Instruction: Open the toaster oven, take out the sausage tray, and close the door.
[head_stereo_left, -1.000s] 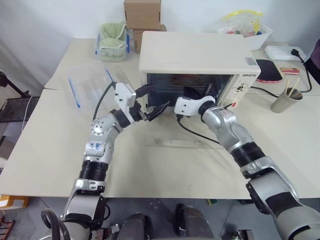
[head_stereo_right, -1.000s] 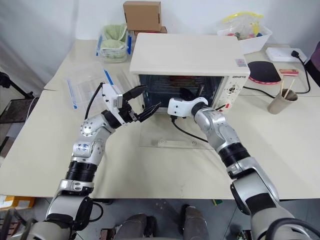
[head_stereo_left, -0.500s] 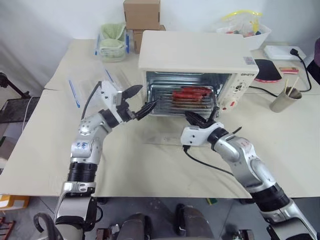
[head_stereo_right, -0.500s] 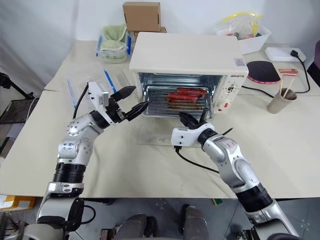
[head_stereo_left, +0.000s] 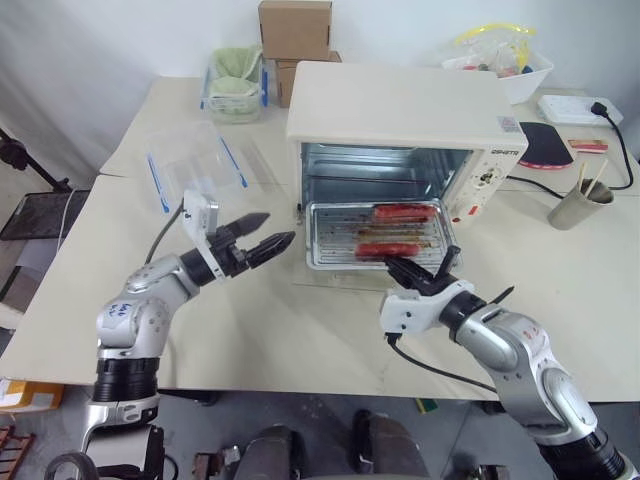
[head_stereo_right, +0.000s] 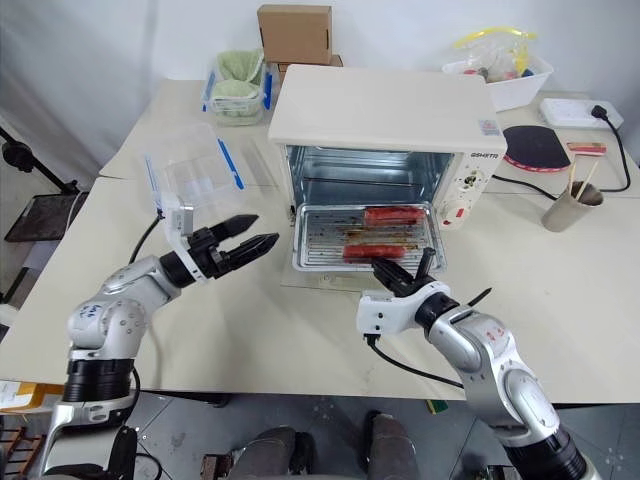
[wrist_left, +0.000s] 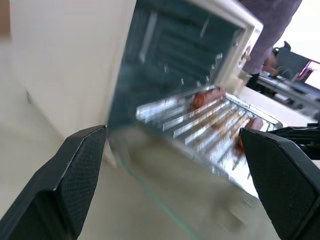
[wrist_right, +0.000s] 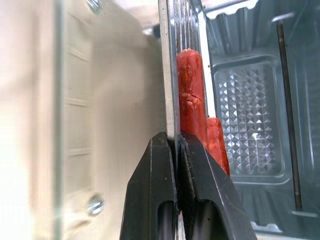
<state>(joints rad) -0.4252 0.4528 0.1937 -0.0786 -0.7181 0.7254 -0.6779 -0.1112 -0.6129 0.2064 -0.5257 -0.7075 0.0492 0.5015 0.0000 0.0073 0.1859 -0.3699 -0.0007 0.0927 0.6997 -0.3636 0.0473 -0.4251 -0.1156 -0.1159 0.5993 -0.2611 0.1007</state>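
Toaster oven sits at table centre, far side, cream-white body, cavity open toward the robot. Its front right panel carries dark lettering along the top, too small to read, with knobs and a red button below; a small label on the top right corner is also unreadable. The door lies folded down flat on the table, glass transparent, bar handle at the near edge. The sausage tray is pulled partway out of the cavity over the lowered door, silvery, ridged and stained, with two red sausages visible, one farther and one nearer. Right gripper is clamped on the tray's near rim; the right wrist view shows the two black fingers pinched tight on the thin metal edge, with the sausages just beyond. Left gripper is left of the oven, well apart from the tray, jaws spread wide and holding nothing; the left wrist view looks between its fingers at the cavity and tray. Clear plastic box with blue clips lies on the table far left. Cardboard box stands behind the oven. Cup with sticks far right.
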